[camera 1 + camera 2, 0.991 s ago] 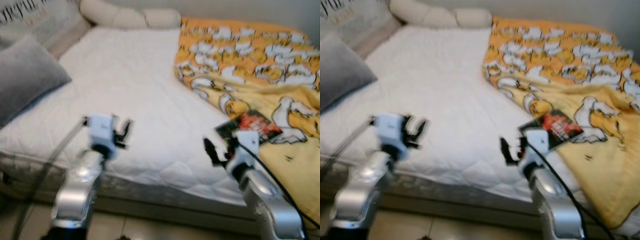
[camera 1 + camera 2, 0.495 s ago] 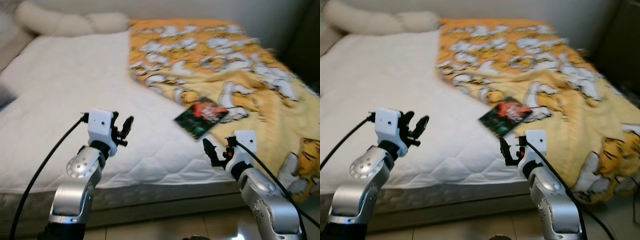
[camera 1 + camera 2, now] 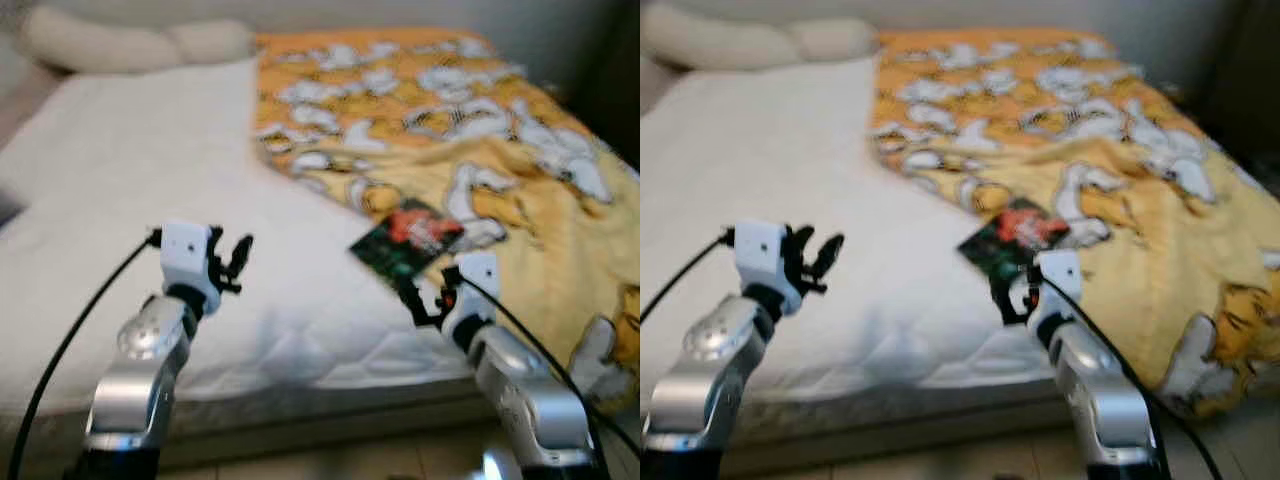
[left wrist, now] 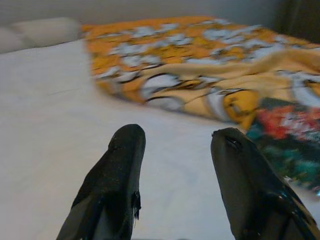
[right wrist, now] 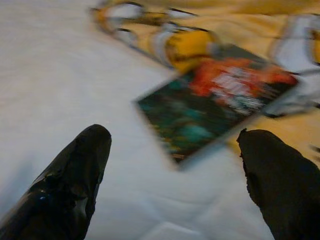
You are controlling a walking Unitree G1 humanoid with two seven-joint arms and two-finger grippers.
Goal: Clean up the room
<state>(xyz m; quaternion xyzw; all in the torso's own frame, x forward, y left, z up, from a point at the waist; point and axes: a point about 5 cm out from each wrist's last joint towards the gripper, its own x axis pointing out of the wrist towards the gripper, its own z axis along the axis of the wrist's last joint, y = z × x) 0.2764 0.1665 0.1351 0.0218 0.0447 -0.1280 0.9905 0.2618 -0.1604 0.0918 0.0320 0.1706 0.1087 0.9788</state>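
A thin book (image 3: pixel 408 240) is lying flat on the bed (image 3: pixel 150 180), partly on the white mattress and partly on the yellow blanket (image 3: pixel 500 150), just beyond the right claw (image 3: pixel 425 300), which is being held wide. It is likely light, fairly stiff and glossy, though blur is hampering judgement; the near overhanging corner is being judged the best hold. Its long axis is running near-left to far-right. The left claw (image 3: pixel 235 262) is being held open over bare mattress.

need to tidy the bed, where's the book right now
The book lies flat at the yellow blanket's edge, partly on the white mattress, just ahead of the open right gripper.
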